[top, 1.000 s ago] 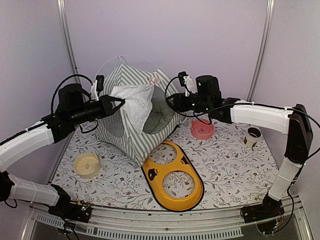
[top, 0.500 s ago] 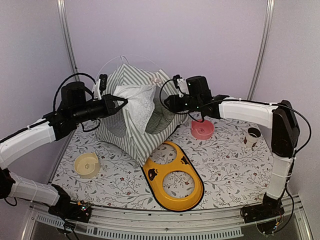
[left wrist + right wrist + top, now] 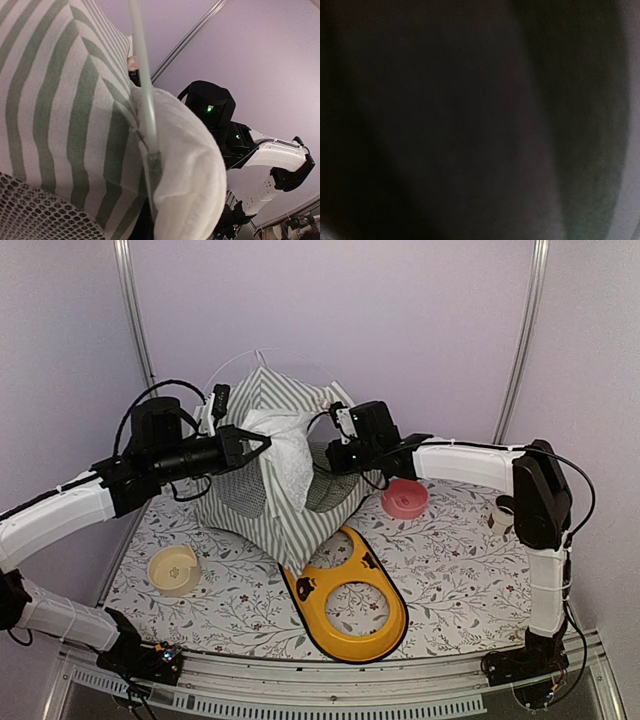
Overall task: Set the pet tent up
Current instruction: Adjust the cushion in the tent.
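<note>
The pet tent [image 3: 290, 525] stands at the back middle of the table: green-and-white stripes, a thin white pole [image 3: 262, 351] arching over its peak, and a grey mesh window [image 3: 240, 496] on its left face. My left gripper [image 3: 262, 443] is shut at the tent's front edge, where the white door flap [image 3: 292, 458] bunches. In the left wrist view the pole [image 3: 143, 80], the striped cloth [image 3: 60, 110] and the flap [image 3: 192, 170] fill much of the frame and hide my fingers. My right gripper [image 3: 326, 454] is pushed into the tent's right side, its tips buried. The right wrist view is dark.
A yellow two-hole bowl stand [image 3: 300, 590] lies in front of the tent, which overlaps its far end. A cream bowl [image 3: 173, 569] sits front left and a pink bowl [image 3: 404, 499] right of the tent. A floral mat [image 3: 450, 580] covers the table.
The right gripper moved left into the tent's side. The left gripper slid right, and the tent shifted toward the yellow stand.
</note>
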Controlling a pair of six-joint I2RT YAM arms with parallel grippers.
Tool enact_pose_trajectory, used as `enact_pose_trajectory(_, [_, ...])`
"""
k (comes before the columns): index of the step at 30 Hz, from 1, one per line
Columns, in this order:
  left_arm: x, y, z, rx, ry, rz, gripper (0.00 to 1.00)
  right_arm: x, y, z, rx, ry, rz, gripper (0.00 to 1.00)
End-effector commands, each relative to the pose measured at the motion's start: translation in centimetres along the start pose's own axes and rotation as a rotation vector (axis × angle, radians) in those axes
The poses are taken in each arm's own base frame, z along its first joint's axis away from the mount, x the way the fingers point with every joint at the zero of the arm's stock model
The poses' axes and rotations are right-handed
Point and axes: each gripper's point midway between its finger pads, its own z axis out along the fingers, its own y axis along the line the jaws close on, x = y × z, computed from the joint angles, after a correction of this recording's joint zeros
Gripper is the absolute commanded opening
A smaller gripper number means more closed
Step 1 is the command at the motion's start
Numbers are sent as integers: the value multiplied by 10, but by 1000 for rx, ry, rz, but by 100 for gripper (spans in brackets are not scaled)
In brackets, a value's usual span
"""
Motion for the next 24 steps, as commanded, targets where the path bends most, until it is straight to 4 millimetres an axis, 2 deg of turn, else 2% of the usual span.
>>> enact_pose_trajectory(1, [-31, -40, -29, 80, -101, 8, 0, 22, -23, 15, 139, 49, -66, 9])
enact_pose_trajectory(6, [-30, -44, -45, 77, -110, 16, 0, 38, -40, 25, 211, 92, -93, 9])
enact_pose_trajectory(11, [-26, -46, -46, 93, -103, 15, 0, 49, -40, 30, 216, 140, -82, 17])
enact_pose_trajectory(12, [-27, -45, -47, 87, -107, 17, 0, 44, -36, 28, 197, 137, -77, 19])
enact_pose_trajectory(13, [-27, -43, -47, 79, -110, 18, 0, 40, -28, 25, 162, 133, -71, 25])
enact_pose_trajectory(15, [-31, -38, -50, 44, -131, 22, 0, 30, -4, 17, 50, 111, -58, 34])
enact_pose_trajectory(19, [-39, -31, -50, -9, -146, 17, 0, 7, 35, -8, -95, 77, -42, 47])
enact_pose_trajectory(22, [-43, -25, -50, -47, -155, 16, 0, -7, 49, -26, -152, 57, -25, 56])
enact_pose_trajectory(24, [-44, -22, -51, -57, -157, 14, 0, -15, 48, -36, -152, 42, -15, 63])
